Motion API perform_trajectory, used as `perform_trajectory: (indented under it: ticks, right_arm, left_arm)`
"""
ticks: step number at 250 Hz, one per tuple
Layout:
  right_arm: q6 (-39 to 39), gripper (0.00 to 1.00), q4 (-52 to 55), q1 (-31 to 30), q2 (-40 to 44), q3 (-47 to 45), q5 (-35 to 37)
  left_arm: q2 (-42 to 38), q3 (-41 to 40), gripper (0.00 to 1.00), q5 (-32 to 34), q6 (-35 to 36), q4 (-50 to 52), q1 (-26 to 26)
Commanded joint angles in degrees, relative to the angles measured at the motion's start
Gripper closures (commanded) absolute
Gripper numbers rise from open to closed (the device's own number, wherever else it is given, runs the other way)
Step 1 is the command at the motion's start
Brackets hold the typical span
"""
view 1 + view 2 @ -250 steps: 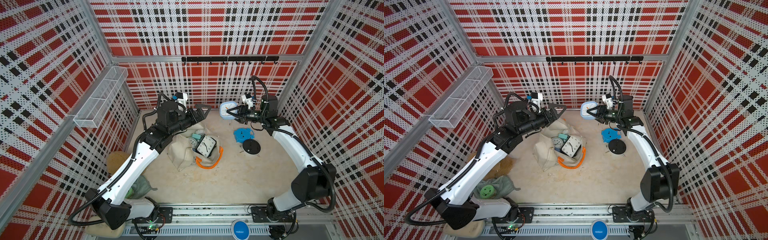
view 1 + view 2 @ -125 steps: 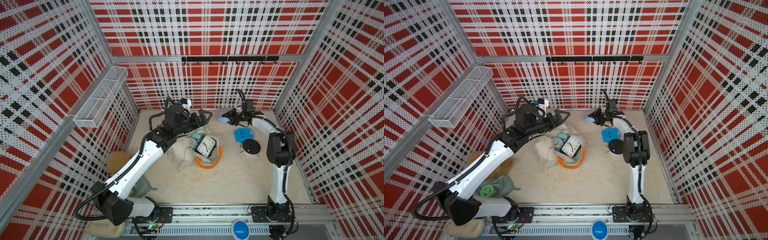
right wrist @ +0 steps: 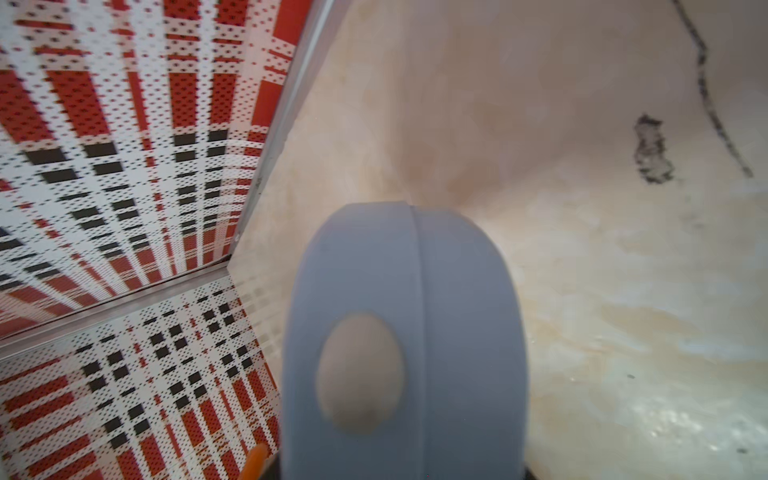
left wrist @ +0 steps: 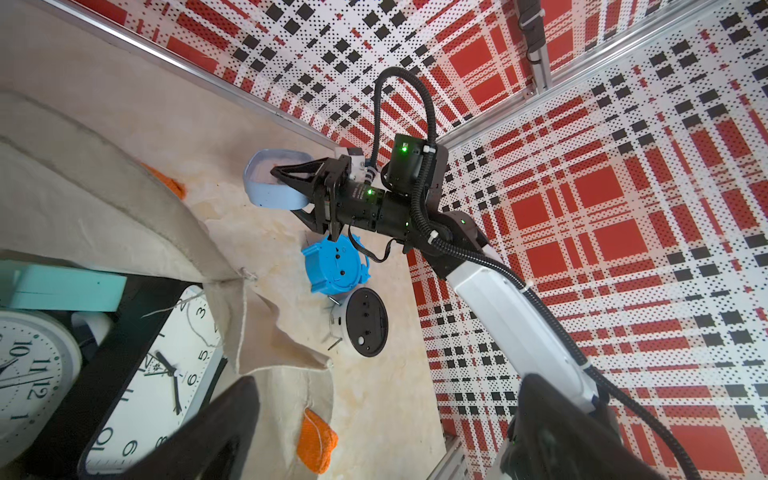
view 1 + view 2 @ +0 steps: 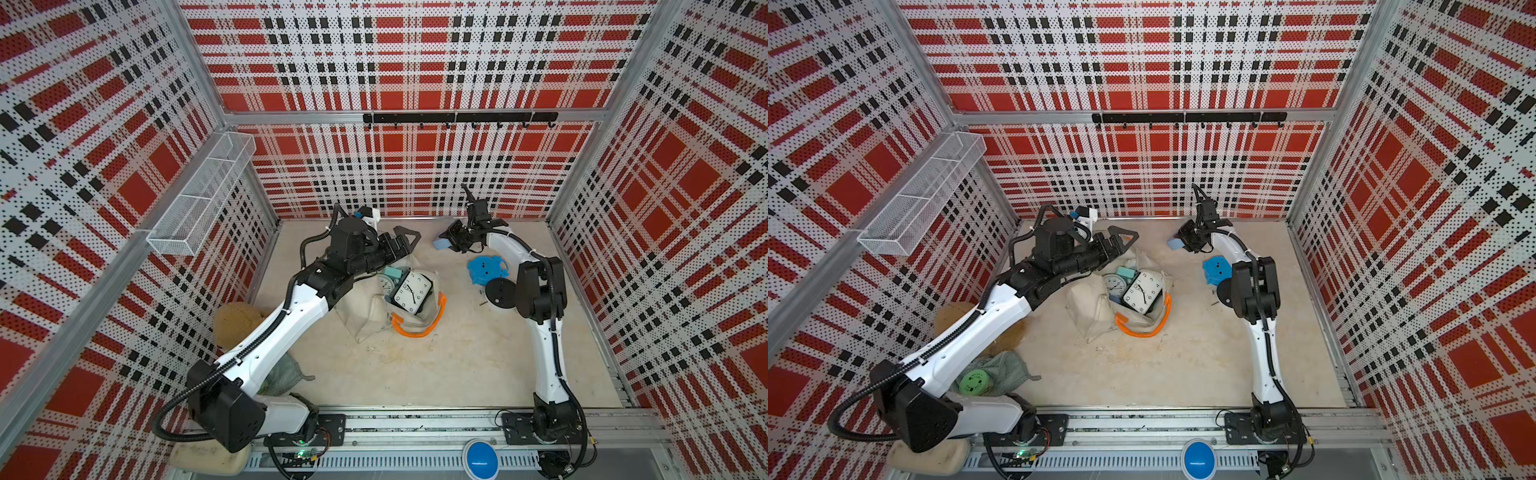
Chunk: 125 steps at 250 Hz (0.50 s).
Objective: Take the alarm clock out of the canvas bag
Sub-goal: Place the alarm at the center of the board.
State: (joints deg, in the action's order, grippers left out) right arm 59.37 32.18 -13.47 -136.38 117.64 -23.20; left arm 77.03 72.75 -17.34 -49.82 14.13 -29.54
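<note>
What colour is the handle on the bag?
Orange. The handle curls in front of the cream bag, and it shows best in a top view.

Canvas bag (image 5: 362,316) mouth open — square clock (image 5: 411,291), round clock (image 5: 385,286) fill it.

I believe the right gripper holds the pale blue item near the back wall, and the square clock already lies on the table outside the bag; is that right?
Not quite: the square clock lies inside the bag, face up in its open mouth, as both top views show. The right gripper does hold the pale blue item near the back wall.
</note>
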Motion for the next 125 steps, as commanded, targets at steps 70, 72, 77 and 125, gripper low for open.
perform_trajectory:
  ticks: [70,72,77,125]
  right_arm:
    - [-1.8,0.43,1.9,0.1,-2.8,5.3,1.9]
    - [-1.8,0.43,1.9,0.1,-2.8,5.3,1.9]
    - [-1.6,0.42,1.9,0.1,-2.8,5.2,1.9]
    - [-0.4,0.36,2.3,0.2,-2.9,5.5,2.5]
  left_arm:
    - [-1.3,-0.1,0.01,-1.4,-1.3,-2.5,1.2]
    - [-1.3,-0.1,0.01,-1.4,-1.3,-2.5,1.2]
    - [-1.3,0.0,0.01,-1.4,-1.3,-2.4,1.3]
    - [-1.7,0.3,0.01,-1.2,-1.9,-2.1,1.8]
